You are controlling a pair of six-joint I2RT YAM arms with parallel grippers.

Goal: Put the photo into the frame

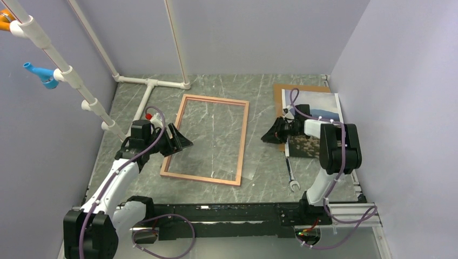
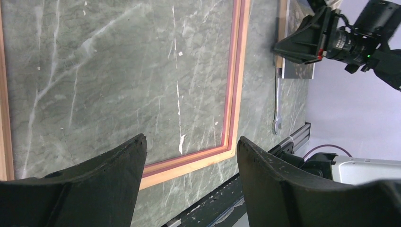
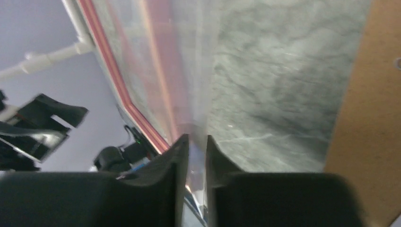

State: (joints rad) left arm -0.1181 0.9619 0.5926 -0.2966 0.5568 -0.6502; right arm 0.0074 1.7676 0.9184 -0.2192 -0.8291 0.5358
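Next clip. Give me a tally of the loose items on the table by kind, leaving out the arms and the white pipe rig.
picture frame: 1
photo: 1
brown backing board: 1
wrench: 1
clear sheet: 1 (faint, at the frame's right edge)
Total: 5

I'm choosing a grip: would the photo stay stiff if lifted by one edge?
Probably not: the photo looks like a thin print, so it may droop. It lies flat on the brown board, so it likely slides before an edge lifts.
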